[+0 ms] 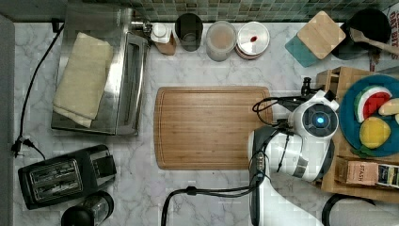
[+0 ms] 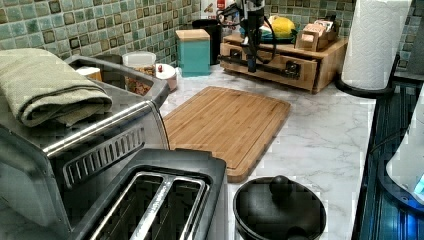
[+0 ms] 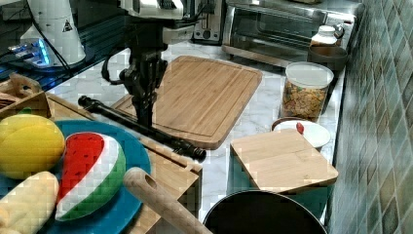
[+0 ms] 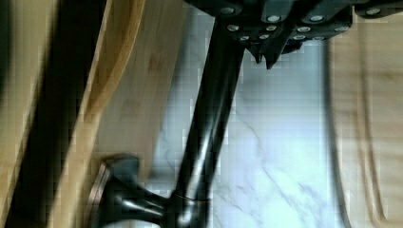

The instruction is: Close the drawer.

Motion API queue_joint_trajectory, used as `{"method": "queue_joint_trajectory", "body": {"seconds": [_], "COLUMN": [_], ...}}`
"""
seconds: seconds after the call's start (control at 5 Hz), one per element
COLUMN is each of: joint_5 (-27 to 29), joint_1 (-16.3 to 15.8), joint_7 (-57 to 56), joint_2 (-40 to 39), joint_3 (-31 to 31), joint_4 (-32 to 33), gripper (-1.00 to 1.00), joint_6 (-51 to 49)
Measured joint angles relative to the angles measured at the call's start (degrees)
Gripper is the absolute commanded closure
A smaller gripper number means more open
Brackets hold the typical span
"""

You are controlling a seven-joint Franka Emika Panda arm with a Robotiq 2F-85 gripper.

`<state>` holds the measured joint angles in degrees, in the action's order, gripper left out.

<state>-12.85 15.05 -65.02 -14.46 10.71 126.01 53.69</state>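
Overall, a white marble counter [image 1: 207,188] is seen, backed by a wall of green-grey tiles [image 2: 75,25]. A bamboo cutting board [image 1: 211,127] is laid at the centre of the top view. A toaster oven [image 1: 101,70] with a folded cloth [image 1: 82,75] on it is set at the upper left of the top view, and a black toaster [image 1: 61,176] at its lower left. Jars [image 1: 221,40] are lined along the upper edge, and a teal canister with a square wooden lid [image 1: 321,34] is placed at the upper right. A blue plate [image 3: 131,156] carrying toy fruit sits on the wooden cabinet at the lower left of the right view.

The drawer [image 2: 270,62] is found in that cabinet, at the upper middle of the left view and at the right edge of the top view. Its front panel is faced toward the cutting board. Its long black bar handle [image 3: 141,127] is run diagonally in the right view, from the middle left down toward the centre, parallel to the board's near edge. A dark gap between front panel and cabinet is shown in the wrist view, so the drawer is slightly pulled out.

The gripper [image 3: 144,114] is lowered onto the handle [image 4: 209,128] near its middle; the fingers are not clamped on the bar.
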Motion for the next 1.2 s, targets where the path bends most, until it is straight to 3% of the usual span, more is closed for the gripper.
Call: {"method": "queue_joint_trajectory", "body": {"seconds": [1.2], "joint_5": [0.04], "joint_1": [0.6], "joint_7": [-3.25], "joint_2": [-3.5], "joint_3": [1.45], "joint_4": [-5.48], "gripper": [1.0], "joint_6": [-4.22]}}
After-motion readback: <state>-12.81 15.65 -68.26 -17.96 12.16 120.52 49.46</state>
